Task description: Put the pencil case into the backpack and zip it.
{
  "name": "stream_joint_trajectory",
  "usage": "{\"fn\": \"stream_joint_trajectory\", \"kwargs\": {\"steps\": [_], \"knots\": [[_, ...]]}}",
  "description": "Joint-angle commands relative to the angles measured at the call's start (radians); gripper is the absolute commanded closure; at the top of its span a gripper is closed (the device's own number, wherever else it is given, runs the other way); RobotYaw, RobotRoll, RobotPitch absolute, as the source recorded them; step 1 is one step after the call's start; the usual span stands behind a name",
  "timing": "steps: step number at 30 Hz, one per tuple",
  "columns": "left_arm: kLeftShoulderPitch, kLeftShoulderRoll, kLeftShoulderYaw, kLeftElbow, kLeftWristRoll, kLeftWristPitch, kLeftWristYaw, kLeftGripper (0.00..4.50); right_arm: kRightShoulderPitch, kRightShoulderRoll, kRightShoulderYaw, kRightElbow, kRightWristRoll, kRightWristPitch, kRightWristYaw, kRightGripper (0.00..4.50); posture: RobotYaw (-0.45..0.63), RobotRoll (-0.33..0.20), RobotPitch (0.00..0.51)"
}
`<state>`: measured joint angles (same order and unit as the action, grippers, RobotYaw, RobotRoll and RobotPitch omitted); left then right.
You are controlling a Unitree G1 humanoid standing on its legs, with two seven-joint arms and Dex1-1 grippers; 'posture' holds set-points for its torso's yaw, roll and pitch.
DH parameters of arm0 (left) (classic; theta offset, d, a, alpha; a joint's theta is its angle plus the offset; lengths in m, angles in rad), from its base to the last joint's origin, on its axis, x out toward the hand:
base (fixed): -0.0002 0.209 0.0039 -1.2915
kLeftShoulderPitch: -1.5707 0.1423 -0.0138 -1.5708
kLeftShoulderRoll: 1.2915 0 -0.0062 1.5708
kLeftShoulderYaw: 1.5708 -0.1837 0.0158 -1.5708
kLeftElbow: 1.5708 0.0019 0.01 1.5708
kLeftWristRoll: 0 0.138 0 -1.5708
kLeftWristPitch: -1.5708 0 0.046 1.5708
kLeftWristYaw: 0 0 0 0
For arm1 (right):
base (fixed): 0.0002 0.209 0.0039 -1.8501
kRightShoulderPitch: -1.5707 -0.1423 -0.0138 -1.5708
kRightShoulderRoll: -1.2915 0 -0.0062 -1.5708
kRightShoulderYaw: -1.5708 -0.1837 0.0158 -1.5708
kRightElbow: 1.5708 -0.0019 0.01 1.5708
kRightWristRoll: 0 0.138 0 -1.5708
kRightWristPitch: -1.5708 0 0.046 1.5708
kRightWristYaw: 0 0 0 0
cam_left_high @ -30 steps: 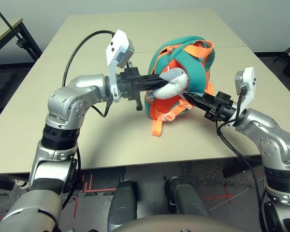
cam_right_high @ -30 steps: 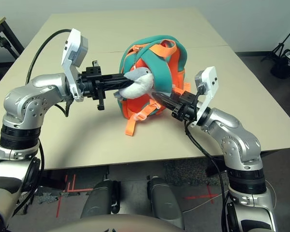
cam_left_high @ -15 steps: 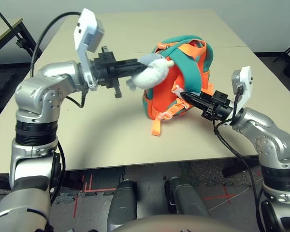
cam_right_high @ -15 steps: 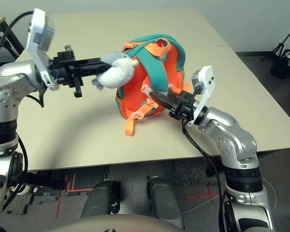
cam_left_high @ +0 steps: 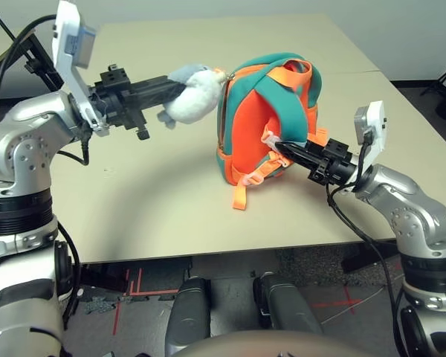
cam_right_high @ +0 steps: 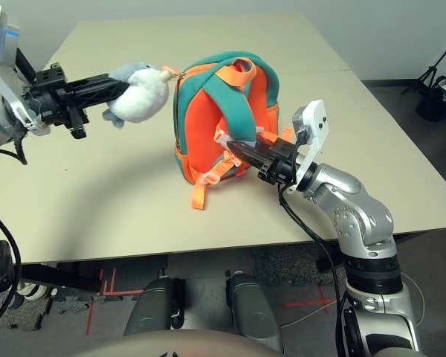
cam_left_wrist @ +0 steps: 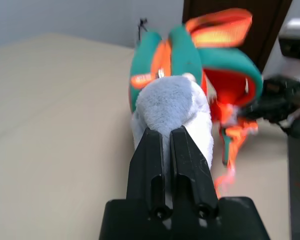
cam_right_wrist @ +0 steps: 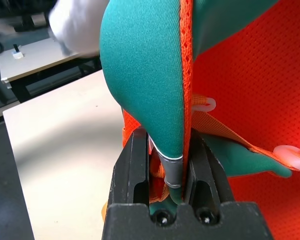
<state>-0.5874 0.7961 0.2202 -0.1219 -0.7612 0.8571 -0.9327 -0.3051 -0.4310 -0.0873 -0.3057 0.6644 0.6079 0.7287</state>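
Swung out toward nine o'clock over the last second, the left gripper (cam_left_high: 182,88) has drawn the grey-and-white plush toy (cam_left_high: 197,97) away from the front of the backpack (cam_left_high: 251,123). The bag has turned a little with it, so its zip side (cam_left_high: 221,119) now faces nine o'clock, while the right gripper has hardly moved.

The backpack stands upright on the table (cam_left_high: 149,201). The left gripper is clamped on the plush, at the bag's ten o'clock; a short tether (cam_left_high: 229,76) links the toy to the bag's upper corner. The right gripper (cam_left_high: 280,146), at four o'clock, is closed on the lower end of the teal shoulder strap (cam_right_wrist: 145,65). The pencil case is probably inside the backpack, though that is a guess.

Zipping seems to be the step in hand, with the plush as the handle. To do it well, anchor the strap firmly with the right gripper and pull steadily along the zip's own line, not straight out toward nine o'clock, which could tip or twist the bag. The soft toy may slip from the grip; if the bag starts turning, ease off and realign the pull.
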Motion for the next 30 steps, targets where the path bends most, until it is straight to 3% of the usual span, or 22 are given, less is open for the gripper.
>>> {"fn": "stream_joint_trajectory", "kwargs": {"steps": [1, 13, 30], "knots": [[0.076, 0.005, -0.044, -0.022, 0.024, 0.009, -0.005, 4.5, -0.018, 0.002, 0.01, -0.006, 0.011, -0.015, 0.018, 3.87, -0.09, 0.0, 0.067], [0.214, -0.117, -0.173, -0.005, 0.069, 0.002, 0.026, 4.5, -0.014, 0.003, 0.014, -0.006, 0.003, -0.019, 0.021, 3.88, -0.1, 0.0, 0.063], [0.268, -0.11, -0.217, 0.026, 0.12, -0.009, 0.01, 4.5, -0.024, 0.004, 0.022, 0.005, -0.004, -0.017, 0.022, 3.88, -0.1, 0.0, 0.066]]}}
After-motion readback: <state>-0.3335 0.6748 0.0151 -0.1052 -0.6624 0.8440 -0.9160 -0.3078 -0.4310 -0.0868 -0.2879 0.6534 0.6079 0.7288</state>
